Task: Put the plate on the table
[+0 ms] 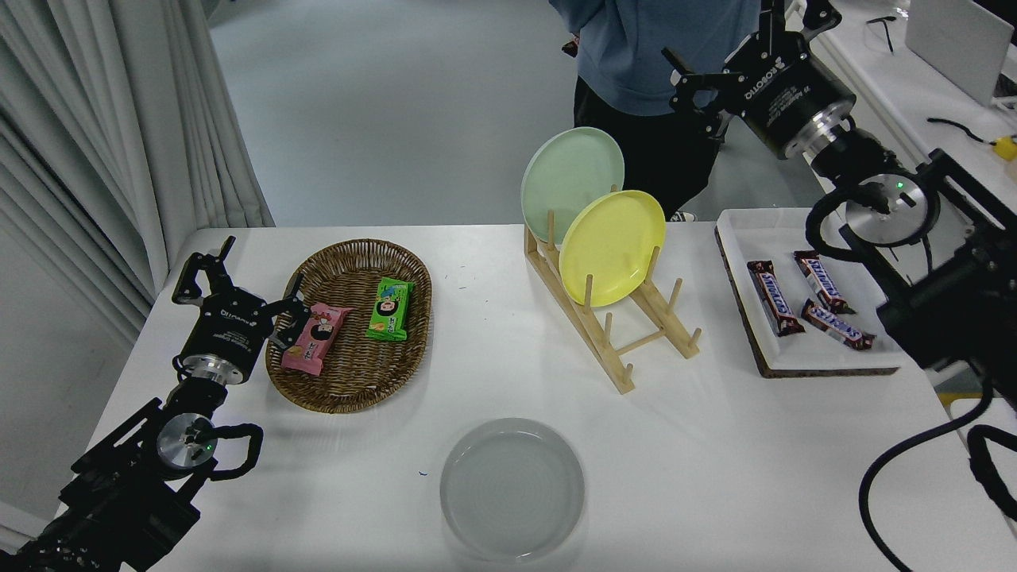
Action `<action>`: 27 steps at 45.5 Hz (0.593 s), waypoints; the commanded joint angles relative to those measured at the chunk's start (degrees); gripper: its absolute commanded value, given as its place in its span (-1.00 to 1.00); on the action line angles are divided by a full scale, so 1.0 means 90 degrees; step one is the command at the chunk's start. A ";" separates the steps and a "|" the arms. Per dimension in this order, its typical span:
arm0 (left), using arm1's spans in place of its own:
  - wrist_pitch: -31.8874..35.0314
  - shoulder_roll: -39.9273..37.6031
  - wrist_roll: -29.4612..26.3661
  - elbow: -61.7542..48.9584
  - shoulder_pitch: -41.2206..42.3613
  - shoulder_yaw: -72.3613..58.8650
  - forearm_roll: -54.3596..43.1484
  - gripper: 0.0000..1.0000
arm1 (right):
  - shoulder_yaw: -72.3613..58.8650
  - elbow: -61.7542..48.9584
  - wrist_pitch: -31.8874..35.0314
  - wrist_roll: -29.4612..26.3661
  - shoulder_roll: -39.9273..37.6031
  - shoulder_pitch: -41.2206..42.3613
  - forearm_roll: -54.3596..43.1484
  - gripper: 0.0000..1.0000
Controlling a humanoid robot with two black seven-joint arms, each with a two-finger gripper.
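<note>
Right gripper [690, 89] raised, open and empty, far beyond the plate [512, 490] lying flat on the table [715, 461] near its front edge.

Plate [512, 490]: flat on table [715, 469], near edge.
Rack [612, 318]: behind plate.
Basket [349, 326]: left of rack.
Tray [802, 361]: right of rack.

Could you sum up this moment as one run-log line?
grey plate: flat on table, released | right gripper: open, raised above rack | left gripper: open, parked by basket
</note>
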 commanded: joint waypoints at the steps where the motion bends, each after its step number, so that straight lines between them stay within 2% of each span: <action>1: 0.0000 0.0000 0.0000 0.0002 0.0000 0.0000 0.0000 1.00 | 0.0894 -0.0689 0.0273 0.0077 -0.0051 -0.0959 -0.0003 0.98; 10: 0.0000 0.0000 0.0000 -0.0008 0.0000 0.0000 0.0000 1.00 | 0.1167 -0.1334 0.0341 0.0086 0.0340 -0.1429 -0.0003 0.98; 20: 0.0000 0.0000 0.0000 0.0002 0.0000 0.0000 0.0000 1.00 | 0.1431 -0.2251 0.1151 0.0086 0.0789 -0.1556 -0.0022 0.98; 27: 0.0000 0.0000 0.0000 -0.0008 0.0000 0.0000 0.0000 1.00 | 0.1480 -0.2896 0.1396 0.0106 0.1014 -0.1595 -0.0013 0.98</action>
